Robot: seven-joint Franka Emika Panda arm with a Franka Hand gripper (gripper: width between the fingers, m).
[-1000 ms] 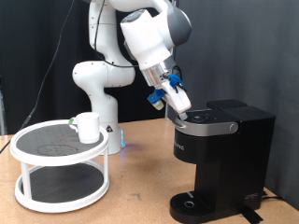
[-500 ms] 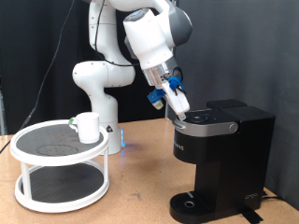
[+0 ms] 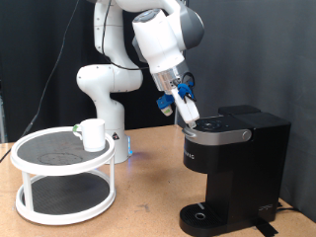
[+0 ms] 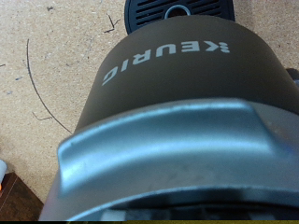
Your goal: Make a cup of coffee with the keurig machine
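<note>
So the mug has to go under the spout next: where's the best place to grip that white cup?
Grip the cup by its rim from above, one finger inside the wall. It stands upright with its mouth open on the round tiered stand's top shelf, nothing overhead.

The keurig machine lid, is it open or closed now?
Closed. In the exterior view the keurig machine has its lid lying flat on the body, no gap. The end effector is at the lid's front edge.

My gripper (image 3: 186, 111) has stayed still over the last second, shut and resting at the front edge of the keurig's (image 3: 233, 168) lid.
</note>
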